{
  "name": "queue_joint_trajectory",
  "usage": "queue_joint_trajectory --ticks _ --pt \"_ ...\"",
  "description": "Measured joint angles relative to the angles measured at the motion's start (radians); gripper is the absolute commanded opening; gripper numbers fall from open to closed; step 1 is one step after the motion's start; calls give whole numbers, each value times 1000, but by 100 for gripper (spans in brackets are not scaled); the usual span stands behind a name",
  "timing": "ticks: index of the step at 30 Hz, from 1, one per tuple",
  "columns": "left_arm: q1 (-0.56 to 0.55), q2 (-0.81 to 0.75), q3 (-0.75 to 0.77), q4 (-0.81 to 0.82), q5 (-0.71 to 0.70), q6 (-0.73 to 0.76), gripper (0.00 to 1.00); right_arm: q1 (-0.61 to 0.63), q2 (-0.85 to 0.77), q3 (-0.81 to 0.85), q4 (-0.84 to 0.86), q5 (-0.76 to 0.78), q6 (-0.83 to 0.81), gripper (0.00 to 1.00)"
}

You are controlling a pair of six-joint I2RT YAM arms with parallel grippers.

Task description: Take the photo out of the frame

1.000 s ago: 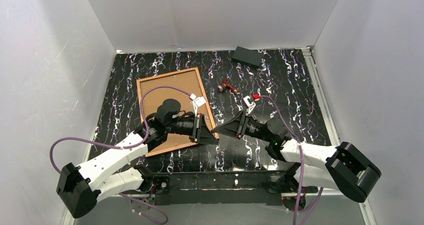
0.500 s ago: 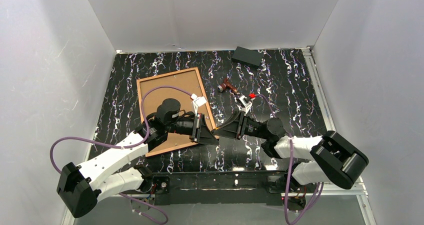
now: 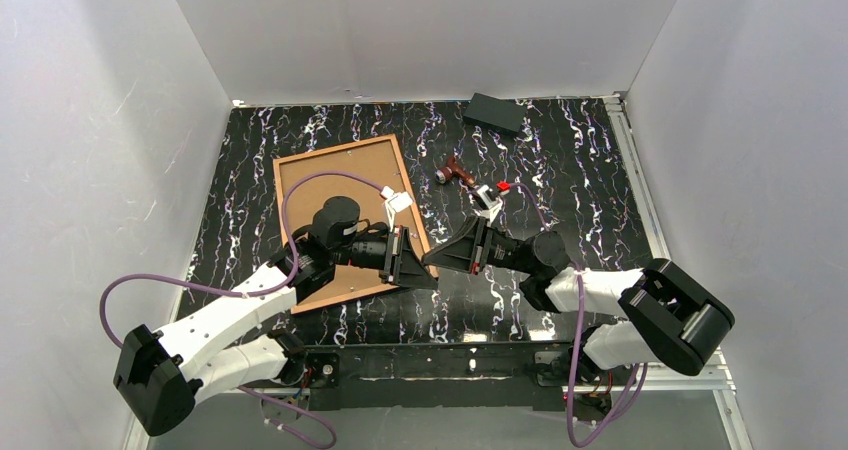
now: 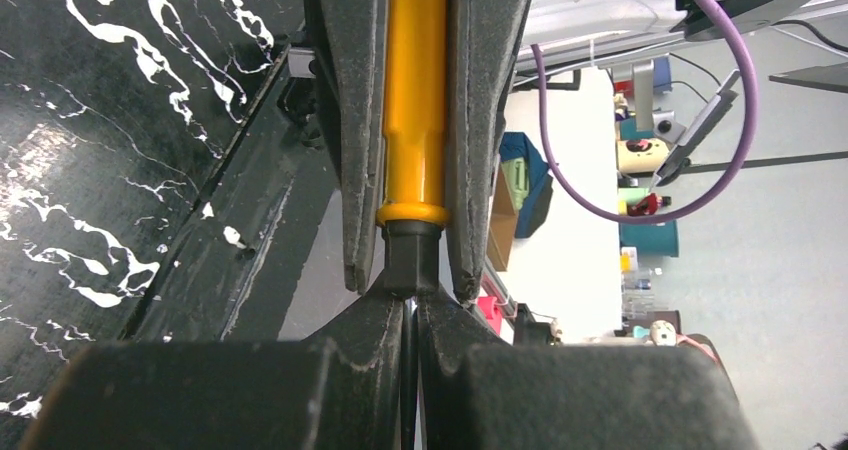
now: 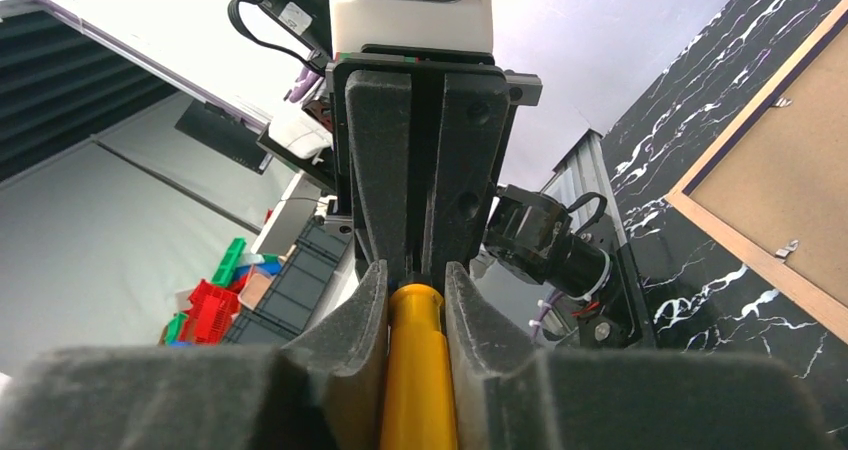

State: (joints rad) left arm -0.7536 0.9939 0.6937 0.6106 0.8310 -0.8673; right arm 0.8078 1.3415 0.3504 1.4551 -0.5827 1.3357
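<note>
The photo lies face down, its brown board back point(image 3: 340, 215) up, inside the thin frame border point(image 3: 336, 148) at the left of the table. It also shows in the right wrist view point(image 5: 790, 190). My left gripper point(image 3: 424, 273) and right gripper point(image 3: 434, 261) meet tip to tip over the frame's near right corner. A screwdriver with a yellow handle point(image 5: 418, 370) lies between them. My right gripper point(image 5: 415, 275) is shut on the yellow handle point(image 4: 412, 100). My left gripper point(image 4: 412, 305) is shut on the thin black shaft just below the black collar point(image 4: 410, 260).
A small black block point(image 3: 495, 113) lies at the back of the table. A small brown-red tool point(image 3: 457, 173) lies right of the frame. A metal clip point(image 5: 787, 249) sits on the board back near its edge. White walls enclose the table.
My right arm's forearm and elbow have swung left and its wrist has shifted slightly toward the left gripper. The left arm and the frame have not moved.
</note>
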Motion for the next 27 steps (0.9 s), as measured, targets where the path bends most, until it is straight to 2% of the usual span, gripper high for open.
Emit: queue_joint_trajectory --ticks 1,3,4,6,8,10,14,15,19,24,27 --pt "0 0 0 -2 1 0 0 0 0 0 2 -1 -2 1" --pt "5 0 0 -3 1 2 0 0 0 0 -2 -2 0 1" --pt "6 0 0 -8 -1 2 12 0 0 0 -3 -2 -2 1" --pt "13 -2 2 -37 -6 13 50 0 0 -1 -20 5 -6 1" --pt "29 -6 8 -102 -28 40 67 0 -15 -9 -61 20 -15 1" --pt "47 -18 9 -171 -62 66 95 0 -66 -19 -156 59 -41 1" --pt "89 -75 11 -328 -157 126 98 0 -225 -21 -426 179 -123 1" --pt "96 -95 14 -372 -192 146 98 0 -278 -13 -541 227 -156 1" --pt "105 -159 75 -612 -422 233 98 -2 -374 61 -877 383 -261 1" --pt "130 -148 168 -879 -772 270 97 -10 -317 252 -1181 576 -428 1" --pt "150 -117 165 -955 -898 275 89 -18 -180 401 -1275 651 -525 1"
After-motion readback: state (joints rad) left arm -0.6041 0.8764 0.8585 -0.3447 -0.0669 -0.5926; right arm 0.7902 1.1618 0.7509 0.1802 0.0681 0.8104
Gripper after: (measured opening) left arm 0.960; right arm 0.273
